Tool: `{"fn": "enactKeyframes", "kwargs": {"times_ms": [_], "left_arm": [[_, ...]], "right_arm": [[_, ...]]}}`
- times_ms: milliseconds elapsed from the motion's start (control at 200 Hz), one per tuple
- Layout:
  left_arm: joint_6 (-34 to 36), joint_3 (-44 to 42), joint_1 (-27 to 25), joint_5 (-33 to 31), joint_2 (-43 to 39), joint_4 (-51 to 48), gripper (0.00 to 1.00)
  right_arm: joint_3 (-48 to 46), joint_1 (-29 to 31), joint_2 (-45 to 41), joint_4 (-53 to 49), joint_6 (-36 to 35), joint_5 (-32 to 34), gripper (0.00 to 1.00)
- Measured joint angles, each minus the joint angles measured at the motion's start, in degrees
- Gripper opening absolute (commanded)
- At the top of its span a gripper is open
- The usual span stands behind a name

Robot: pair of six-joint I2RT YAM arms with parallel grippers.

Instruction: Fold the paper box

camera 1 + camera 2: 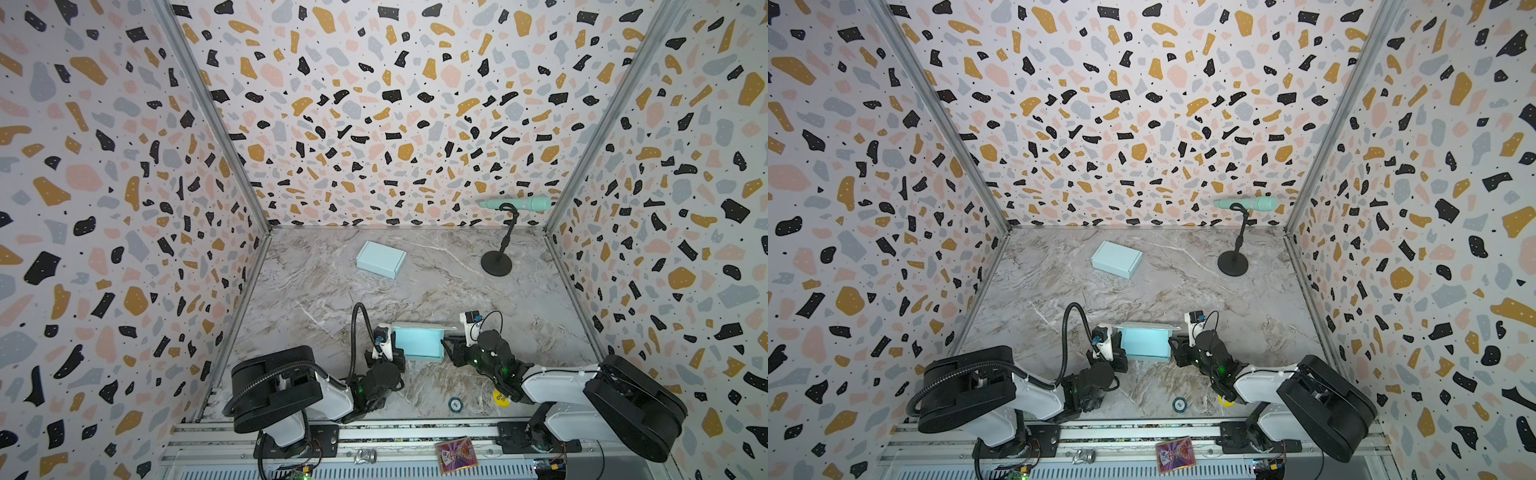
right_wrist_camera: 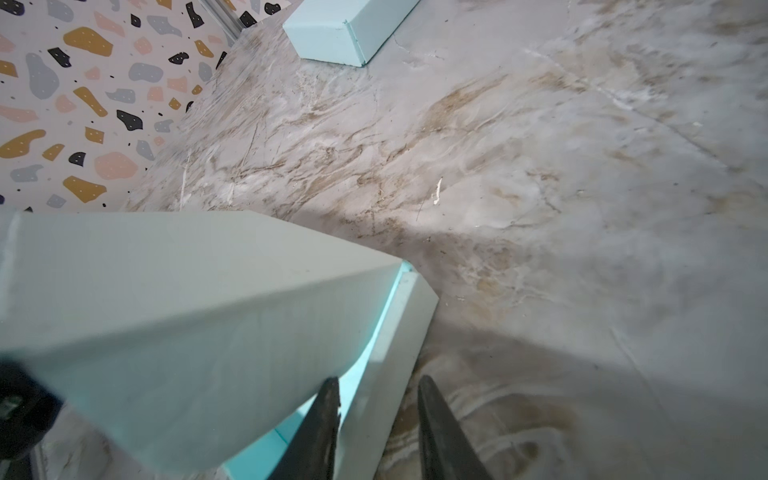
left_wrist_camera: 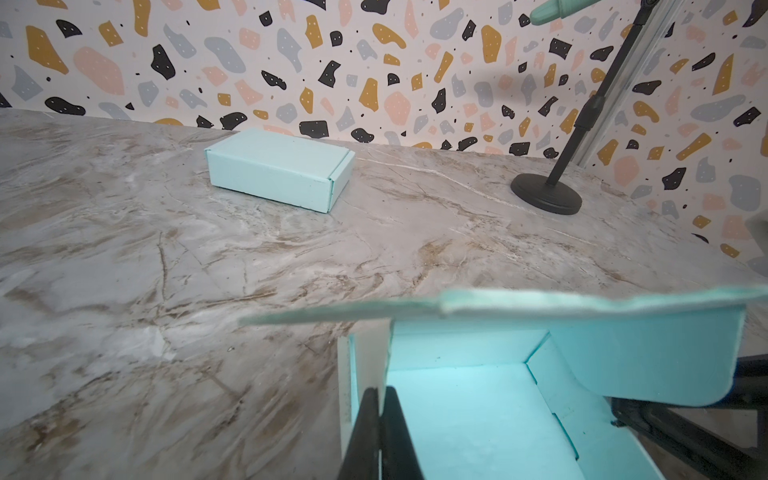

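Pale-blue paper box (image 1: pixel 417 341), half folded.
My left gripper (image 3: pixel 380 390) is clamped tight on one side wall; right gripper (image 2: pixel 378 380) just straddles the other, jaws partly apart.

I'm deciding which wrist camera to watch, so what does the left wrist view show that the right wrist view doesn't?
Left wrist only: the stand, the mic tip, the open box's inside, and the left gripper pinching its side wall. Right wrist only: the lid's outside and the right gripper straddling the opposite wall. Both: the closed box on the table, and parts of the open box.
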Motion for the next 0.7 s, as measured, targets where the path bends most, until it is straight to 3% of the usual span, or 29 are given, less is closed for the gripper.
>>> {"fn": "enactKeyframes", "kwargs": {"times_ms": [265,481,586,696], "left_arm": [[-0.04,-1.79,-1.6,0.9,6.8,5.03,0.0],[0.94,-0.96,-2.75,0.52,6.34,3.41,0.0],[1.36,-0.02,-3.17,0.48,6.25,2.01,0.0],[1.51,0.7,-3.39,0.48,6.16,0.83,0.0]], "right_arm": [[-3.8,-0.35,-12.48,-4.74,-0.2,2.89,0.35],[-5.2,-8.28,-27.65,-17.81,-0.15,5.18,0.39],[-2.21,-9.99,-37.51,-27.52,-2.19,8.41,0.42],[5.9,-10.19,-37.16,-31.76,-5.7,8.37,0.42]]}}
